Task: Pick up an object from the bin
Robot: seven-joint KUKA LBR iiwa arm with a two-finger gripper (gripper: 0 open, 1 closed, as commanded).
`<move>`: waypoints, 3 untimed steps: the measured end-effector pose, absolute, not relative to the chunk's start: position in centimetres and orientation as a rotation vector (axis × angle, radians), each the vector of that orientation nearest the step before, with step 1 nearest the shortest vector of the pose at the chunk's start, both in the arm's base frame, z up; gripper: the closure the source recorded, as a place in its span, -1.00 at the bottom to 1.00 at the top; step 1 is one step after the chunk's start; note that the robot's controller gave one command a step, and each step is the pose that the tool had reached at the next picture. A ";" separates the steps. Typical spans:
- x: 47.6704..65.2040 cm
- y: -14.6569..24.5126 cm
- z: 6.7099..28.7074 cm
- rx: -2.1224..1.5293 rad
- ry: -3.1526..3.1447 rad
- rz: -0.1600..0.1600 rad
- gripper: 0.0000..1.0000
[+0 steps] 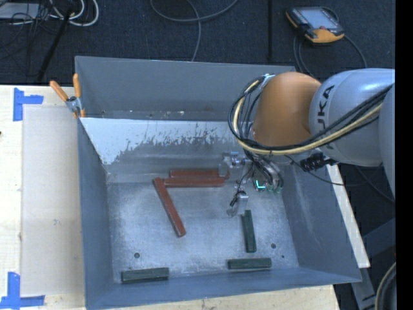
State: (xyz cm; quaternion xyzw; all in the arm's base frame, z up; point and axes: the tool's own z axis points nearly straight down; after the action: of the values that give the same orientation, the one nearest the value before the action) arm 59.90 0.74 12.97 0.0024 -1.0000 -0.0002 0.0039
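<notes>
Dark grey-green bar [248, 232]: item 1, the thing nearest the gripper [237, 201].

Loc.: flat on the floor of the bin [129, 102], just below the gripper tip and a bit to its right as the view has it. Long axis runs away from the tip toward the view's bottom. Upper end sits close under the tip; touching or apart, cannot tell. Clear of all other items.

Gripper state: spread or pressed together, cannot tell (tip is small and dark against wrist hardware). Nothing seen held.

Handling (est.): straight, rectangular section, looks stiff. Prob. light, being a short thin slab; material not certain. Matte face, so prob. not slippery. No sign of fragility. Low profile on the floor means little side wall to catch.

Grip pt. (est.): across the narrow width, approx. mid-length, so the bar stays level. An end grip would likely let it pivot or droop. Needs the wrist squared to the long axis and a descent nearly to the floor.

Other stock, rel. to gripper:
- brown bar [197, 177]: left, slightly above, right end near the wrist.
- second brown bar [169, 206]: farther left, slanted, its top end meeting the first in an L.
- dark bar no. 2 [249, 263]: well below, lying crosswise.
- dark bar no. 3 [145, 275]: far below-left, by the near wall.
</notes>
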 end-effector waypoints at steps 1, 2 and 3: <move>60.1 0.7 13.4 0.008 -3.141 -0.001 -1.00; 61.6 3.7 9.2 0.016 -3.146 0.000 -1.00; 62.2 6.3 7.0 -0.055 -3.141 0.000 -1.00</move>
State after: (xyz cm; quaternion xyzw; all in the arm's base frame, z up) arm 62.15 6.29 7.03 -0.0174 -0.9998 0.0001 0.0003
